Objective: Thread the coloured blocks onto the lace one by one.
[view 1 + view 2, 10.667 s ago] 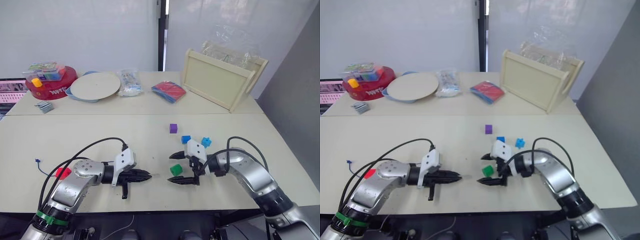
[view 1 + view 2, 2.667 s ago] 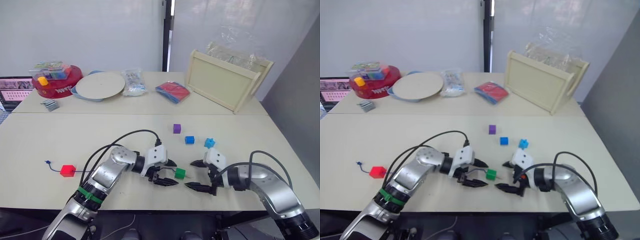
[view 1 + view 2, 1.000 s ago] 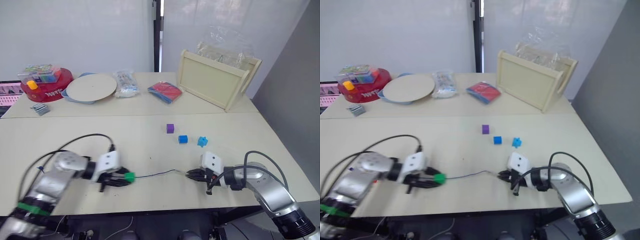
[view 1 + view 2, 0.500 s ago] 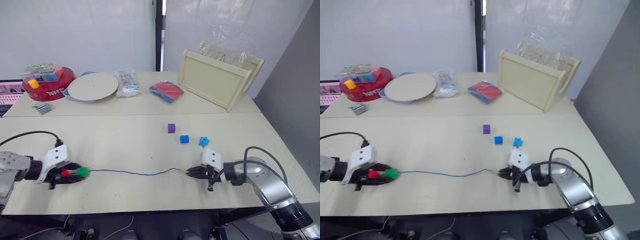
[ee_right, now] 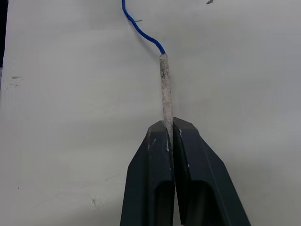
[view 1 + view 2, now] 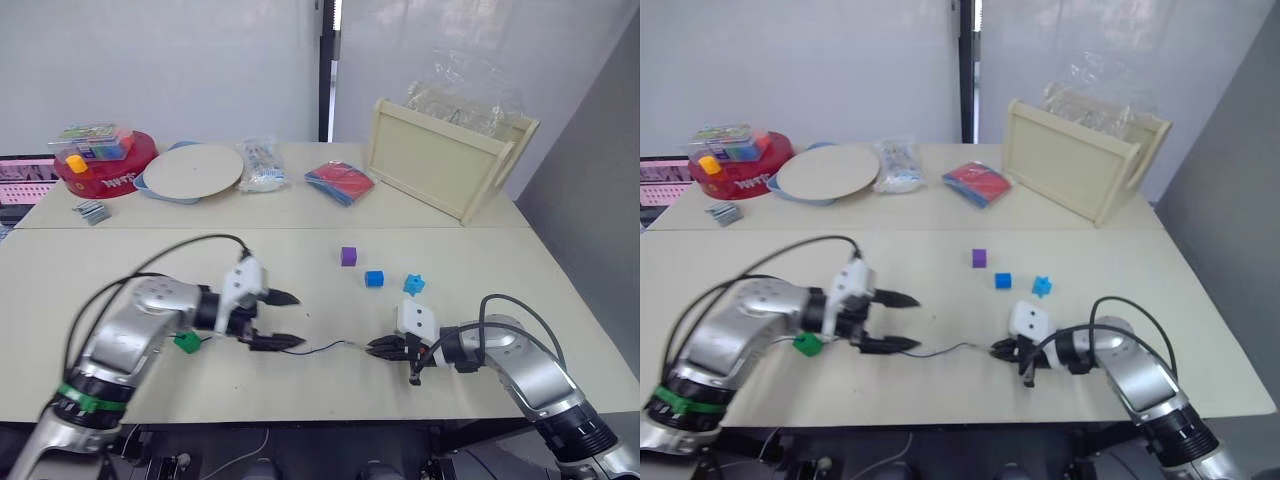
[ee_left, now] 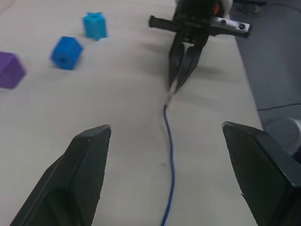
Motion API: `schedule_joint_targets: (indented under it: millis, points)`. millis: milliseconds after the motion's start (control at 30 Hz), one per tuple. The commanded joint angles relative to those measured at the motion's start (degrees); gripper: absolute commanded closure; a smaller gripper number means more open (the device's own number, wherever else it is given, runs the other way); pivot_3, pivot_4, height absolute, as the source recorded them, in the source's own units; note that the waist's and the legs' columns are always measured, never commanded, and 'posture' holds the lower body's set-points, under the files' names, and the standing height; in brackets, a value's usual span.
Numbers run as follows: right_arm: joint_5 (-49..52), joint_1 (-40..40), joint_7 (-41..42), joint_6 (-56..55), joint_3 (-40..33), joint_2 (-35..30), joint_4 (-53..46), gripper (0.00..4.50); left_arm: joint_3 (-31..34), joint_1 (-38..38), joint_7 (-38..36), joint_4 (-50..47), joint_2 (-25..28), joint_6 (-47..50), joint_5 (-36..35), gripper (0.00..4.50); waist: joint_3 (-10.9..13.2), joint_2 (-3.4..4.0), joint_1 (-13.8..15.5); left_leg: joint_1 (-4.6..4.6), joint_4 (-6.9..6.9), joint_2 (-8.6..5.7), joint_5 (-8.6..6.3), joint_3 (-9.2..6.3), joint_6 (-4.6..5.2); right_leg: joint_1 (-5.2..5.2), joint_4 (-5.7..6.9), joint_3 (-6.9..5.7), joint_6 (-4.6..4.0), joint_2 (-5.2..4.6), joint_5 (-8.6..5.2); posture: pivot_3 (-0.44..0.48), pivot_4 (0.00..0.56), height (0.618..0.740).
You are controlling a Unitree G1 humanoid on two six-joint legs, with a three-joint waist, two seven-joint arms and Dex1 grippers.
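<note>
The lace [image 6: 320,348] lies on the table as a thin blue string. Its stiff pale tip [image 5: 165,92] is pinched in my shut right gripper [image 6: 373,346], low over the table at the front right. A green block [image 6: 186,342] sits on the lace farther left. My left gripper [image 6: 298,320] hovers open over the lace between that block and the tip, holding nothing; in the left wrist view the lace [image 7: 169,155] runs between its wide-apart fingers [image 7: 84,165]. A purple block [image 6: 348,256], a blue block [image 6: 374,278] and a lighter blue block [image 6: 414,284] lie loose behind my right gripper.
Along the back of the table stand a red tub [image 6: 103,172], a round pale plate [image 6: 193,170], a clear bag [image 6: 262,166], a red and blue packet [image 6: 343,182] and a wooden tray on its side [image 6: 445,160]. A small grey object [image 6: 90,211] lies at the far left.
My left gripper has opened, left the green block on the lace, and swung right toward the middle of the table. The lace has gone slack. My right gripper still pinches the tip.
</note>
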Motion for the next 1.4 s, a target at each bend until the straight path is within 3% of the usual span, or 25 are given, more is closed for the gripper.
schedule_joint_targets:
  millis: [33, 400, 500, 800, 833, 1200, 1400]
  points:
    - [0.3, -0.1, -0.5, 0.5, -0.9, -0.5, -3.2, 4.5, -3.7, -1.5, 1.3, 3.7, -4.1, -4.4, 3.7, 0.52, 0.0, 0.0, -0.1, 0.0, 0.02, 0.0, 0.0, 0.0, 0.0, 0.01, 0.0, 0.0, 0.0, 0.0, 0.0, 0.0, 0.15, 0.74]
    - [0.5, 1.0, -1.5, 2.1, -0.8, -0.8, -5.6, 4.5, -6.4, -3.3, 1.6, 11.5, -12.0, -8.7, 7.3, 0.52, 0.0, 0.0, 0.1, -0.06, 0.14, -0.07, 0.0, -0.01, 0.0, 0.04, -0.01, 0.0, 0.01, -0.06, 0.0, 0.0, 0.15, 0.74]
    - [0.5, 1.4, -1.7, 2.2, -1.0, -0.9, -5.7, 4.5, -6.2, -3.2, 1.1, 11.3, -12.4, -8.6, 7.4, 1.31, 0.0, 0.0, 0.2, -0.06, 0.14, -0.07, 0.0, -0.02, 0.0, 0.04, 0.0, -0.01, 0.01, -0.06, 0.0, 0.0, 0.15, 0.74]
    - [0.8, 1.6, -1.9, 2.8, -1.0, -0.6, -6.2, 4.5, -6.5, -3.3, 1.0, 12.1, -13.4, -8.8, 8.1, 4.36, 0.0, 0.0, 0.5, -0.05, 0.15, -0.07, 0.0, -0.02, 0.0, 0.05, 0.0, -0.01, 0.01, -0.06, 0.0, 0.0, 0.15, 0.74]
    - [0.8, 1.7, -2.0, 2.9, -1.0, -0.6, -6.3, 4.5, -6.6, -3.3, 1.0, 12.2, -13.5, -8.9, 8.2, 4.48, 0.0, 0.0, 0.5, -0.05, 0.15, -0.07, 0.0, -0.02, 0.0, 0.05, -0.01, -0.01, 0.01, -0.06, 0.0, 0.0, 0.15, 0.74]
    - [0.8, 2.0, -2.6, 3.0, -1.0, -0.6, -6.5, 4.5, -5.0, -4.6, -0.5, 11.6, -13.3, -6.9, 6.1, 4.48, 0.0, 0.0, 0.9, -0.06, 0.17, -0.08, 0.0, -0.01, 0.0, 0.05, -0.01, 0.0, 0.02, -0.07, 0.0, 0.0, 0.15, 0.74]
    - [0.8, 2.3, -2.9, 3.1, -1.0, -0.7, -6.7, 4.5, -7.0, -4.0, -0.8, 10.8, -12.9, -7.3, 8.1, 2.75, 0.0, 0.0, 0.9, -0.06, 0.17, -0.08, 0.0, -0.01, 0.0, 0.05, -0.02, 0.0, 0.02, -0.08, 0.0, 0.0, 0.15, 0.74]
